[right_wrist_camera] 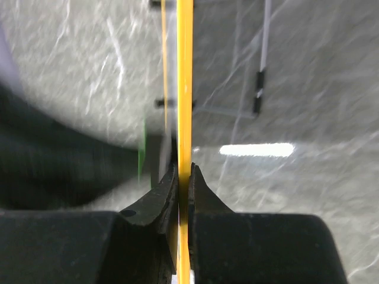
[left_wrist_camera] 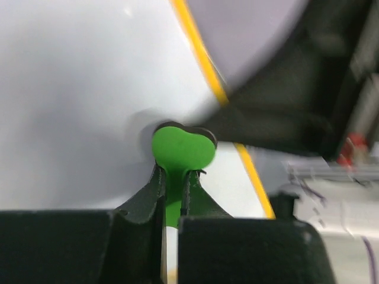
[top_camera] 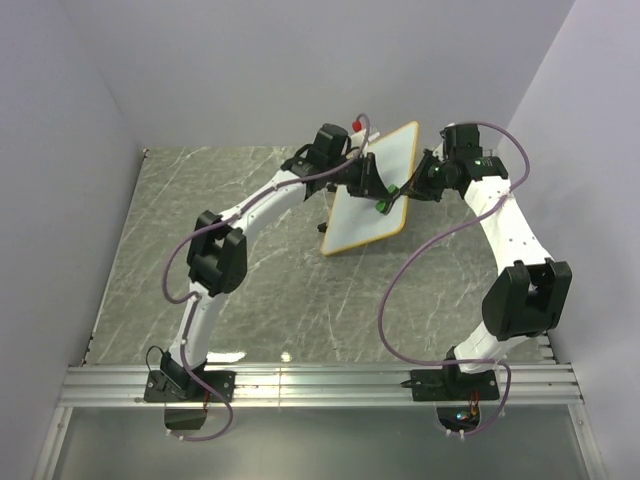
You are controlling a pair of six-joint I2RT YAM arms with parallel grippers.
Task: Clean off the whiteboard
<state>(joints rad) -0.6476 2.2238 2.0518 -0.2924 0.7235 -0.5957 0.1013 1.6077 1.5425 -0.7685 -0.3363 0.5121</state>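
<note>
The whiteboard, white with an orange rim, is held tilted above the table near the back. My right gripper is shut on its right edge; the right wrist view shows the rim edge-on between the jaws. My left gripper is shut on the small green eraser, which presses against the white face of the board. The eraser also shows as a green spot in the top view. No marks show on the visible board surface.
The grey marbled table lies below. A small red cap sits on top of the left wrist. White walls close in on the left, back and right. Purple cables loop from both arms.
</note>
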